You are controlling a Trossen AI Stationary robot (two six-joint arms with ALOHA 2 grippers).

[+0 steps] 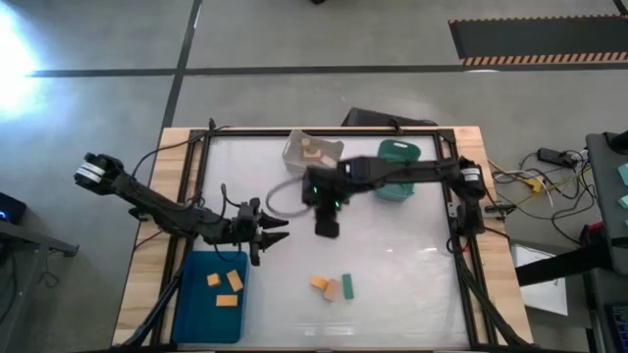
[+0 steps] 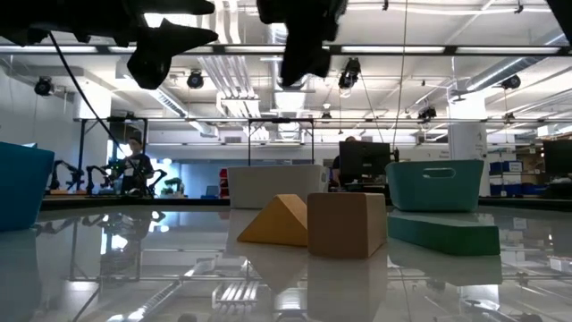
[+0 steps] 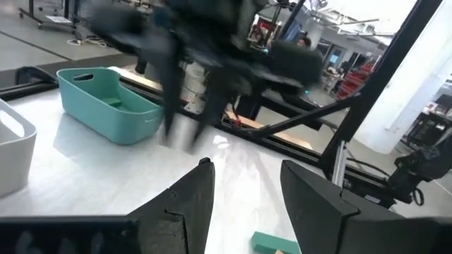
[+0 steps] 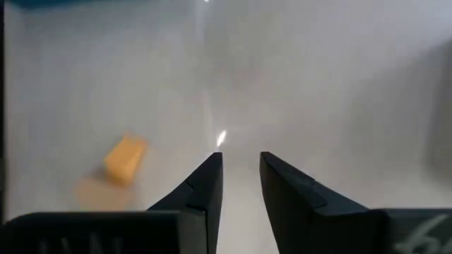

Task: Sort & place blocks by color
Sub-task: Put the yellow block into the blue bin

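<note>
Three blocks lie together near the table's front middle: an orange wedge (image 1: 319, 283) (image 2: 273, 222), a tan block (image 1: 333, 289) (image 2: 347, 224) and a green bar (image 1: 346, 285) (image 2: 442, 233). My right gripper (image 1: 326, 226) (image 4: 240, 166) hangs high over the table's middle, pointing steeply down. Its fingers stand a narrow gap apart with nothing between them. The orange block (image 4: 126, 159) shows below it and to one side. My left gripper (image 1: 280, 233) (image 3: 244, 176) is held level above the table beside the blue bin, open and empty.
A blue bin (image 1: 196, 304) at the front left holds three orange blocks (image 1: 228, 300). At the back stand a light grey bin (image 1: 294, 152) holding tan blocks (image 1: 312, 152) and a teal bin (image 1: 397, 167) (image 3: 106, 102). A black frame (image 1: 461, 235) borders the glossy table.
</note>
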